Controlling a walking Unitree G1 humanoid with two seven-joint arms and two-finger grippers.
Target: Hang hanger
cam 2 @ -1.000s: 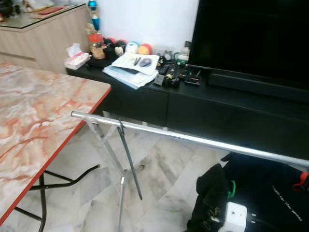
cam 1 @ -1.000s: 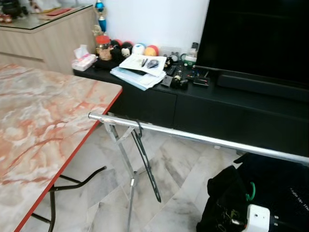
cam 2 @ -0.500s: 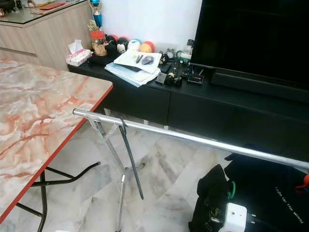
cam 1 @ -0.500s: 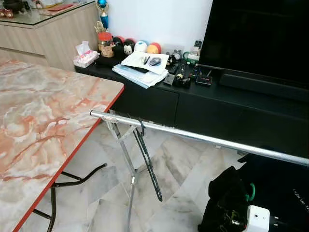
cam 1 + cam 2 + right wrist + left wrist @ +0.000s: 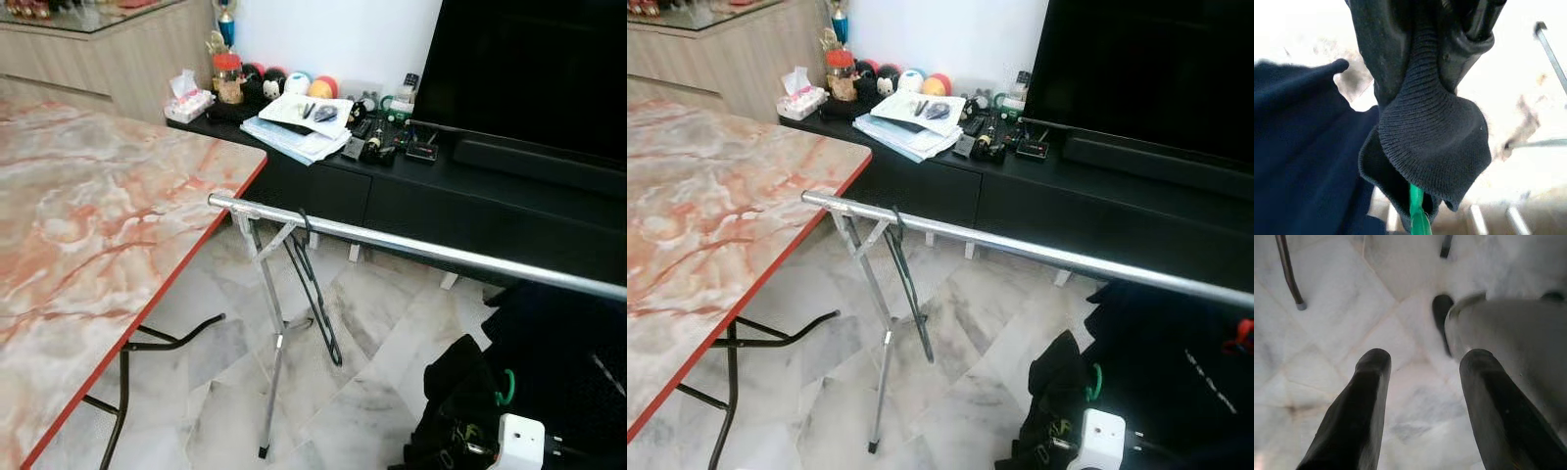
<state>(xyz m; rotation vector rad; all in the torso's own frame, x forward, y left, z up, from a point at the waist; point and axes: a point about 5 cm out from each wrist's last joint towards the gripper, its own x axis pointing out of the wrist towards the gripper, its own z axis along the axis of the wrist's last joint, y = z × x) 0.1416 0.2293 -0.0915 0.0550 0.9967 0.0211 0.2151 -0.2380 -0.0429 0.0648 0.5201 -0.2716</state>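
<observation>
Left eye view, starting at nine o'clock: a marble table [image 5: 88,225] veined in pink and edged in red, on thin black legs. At eleven o'clock, against the wall, a tissue box [image 5: 189,98] on the near end of a low black console [image 5: 470,196], then a row of small ornaments and a stack of papers [image 5: 299,127]. Across the middle, from the table's corner out toward three o'clock, a silver rail [image 5: 441,253] on crossed folding legs [image 5: 274,323], over a pale marble floor [image 5: 362,323]. Hooked on the rail near its left end, hanging bare and tilted, a black hanger [image 5: 315,294]. At one o'clock, above the console, a large dark TV [image 5: 539,69]. At five o'clock, below the rail and not on it, a bunched dark garment [image 5: 549,362] with the hook of a green hanger [image 5: 507,387] poking from it. Left wrist view: left gripper [image 5: 1425,357] idle over the floor, its two black fingers [image 5: 1366,396] well apart with nothing between them. Right wrist view: right gripper [image 5: 1425,49] clamped tight on the ribbed collar of the dark garment, the green hanger's hook emerging from the collar's opening just beyond the fingertips.
</observation>
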